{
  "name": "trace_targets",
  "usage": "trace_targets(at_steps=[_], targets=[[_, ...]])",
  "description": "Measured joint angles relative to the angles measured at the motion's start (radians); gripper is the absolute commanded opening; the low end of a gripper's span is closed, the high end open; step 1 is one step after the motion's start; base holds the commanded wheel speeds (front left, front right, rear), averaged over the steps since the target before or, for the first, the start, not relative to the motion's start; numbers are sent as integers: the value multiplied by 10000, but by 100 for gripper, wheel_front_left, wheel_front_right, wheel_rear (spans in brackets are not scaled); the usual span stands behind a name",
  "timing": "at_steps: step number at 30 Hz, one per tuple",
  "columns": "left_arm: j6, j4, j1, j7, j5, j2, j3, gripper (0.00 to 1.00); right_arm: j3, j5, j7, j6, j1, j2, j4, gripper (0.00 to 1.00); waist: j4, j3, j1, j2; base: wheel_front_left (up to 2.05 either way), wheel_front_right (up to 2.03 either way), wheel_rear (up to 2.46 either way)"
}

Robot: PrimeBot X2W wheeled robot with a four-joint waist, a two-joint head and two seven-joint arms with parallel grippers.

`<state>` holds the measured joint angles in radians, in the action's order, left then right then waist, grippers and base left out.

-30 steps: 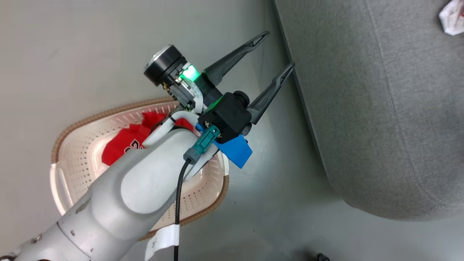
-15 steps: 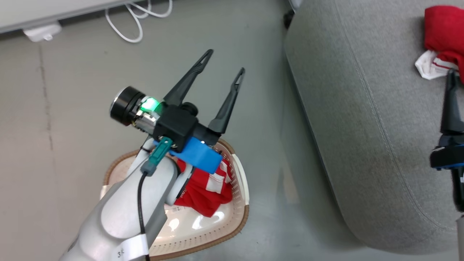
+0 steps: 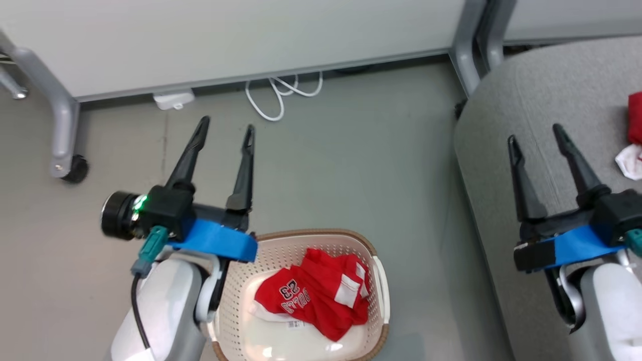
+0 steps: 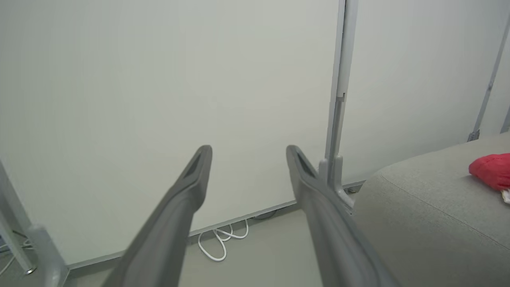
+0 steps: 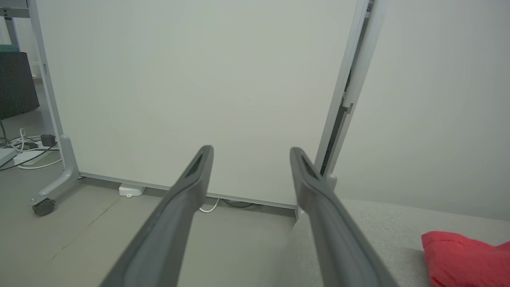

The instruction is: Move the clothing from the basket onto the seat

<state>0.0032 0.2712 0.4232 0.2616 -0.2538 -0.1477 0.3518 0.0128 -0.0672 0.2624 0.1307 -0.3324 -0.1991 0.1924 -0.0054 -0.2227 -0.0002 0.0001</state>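
Two bright red sports garments with white trim, in two places. The first, a jersey [image 3: 311, 296] printed "BULLS" and 23 in black and white, crumpled inside the small cream-white perforated plastic basket [image 3: 321, 233] with a brown woven-look rim, heaped toward its right wall, pale bottom bare along its left and near sides. The second red garment [image 3: 636, 116], well to the right of the basket, lying on the large light grey fabric-upholstered seat [image 3: 526, 100], white trim bunched at its near end.

Just beyond the basket's far left corner, the left gripper [image 3: 226, 125], long dark fingers spread wide with nothing between them, over bare grey floor [image 3: 361, 150]. Well right of the basket, above the seat's rounded left edge, the right gripper [image 3: 534, 133], jaws equally wide apart and empty.

Plenty of open floor between the basket's right rim and the seat's edge. More bare floor beyond the basket's far rim, up to a white partition panel [image 3: 225, 35], with a looped white cable [image 3: 281, 98] and a small white box [image 3: 173, 99] at its foot. Far left of the basket, a grey metal leg on a black caster [image 3: 75, 169].
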Motion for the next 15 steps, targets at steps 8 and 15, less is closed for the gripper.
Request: trace_targets(at_steps=[8,15], targets=[[-313,-52,-1234,2,447,272,-1260,100,44,-244,0,0,907,403,4,100,659,868,0,0,0,0,0],[-658,-48,-2215,2,830,476,-1837,100,-265,-343,2,0,1755,686,190,100,869,1477,0,0,0,0,0]])
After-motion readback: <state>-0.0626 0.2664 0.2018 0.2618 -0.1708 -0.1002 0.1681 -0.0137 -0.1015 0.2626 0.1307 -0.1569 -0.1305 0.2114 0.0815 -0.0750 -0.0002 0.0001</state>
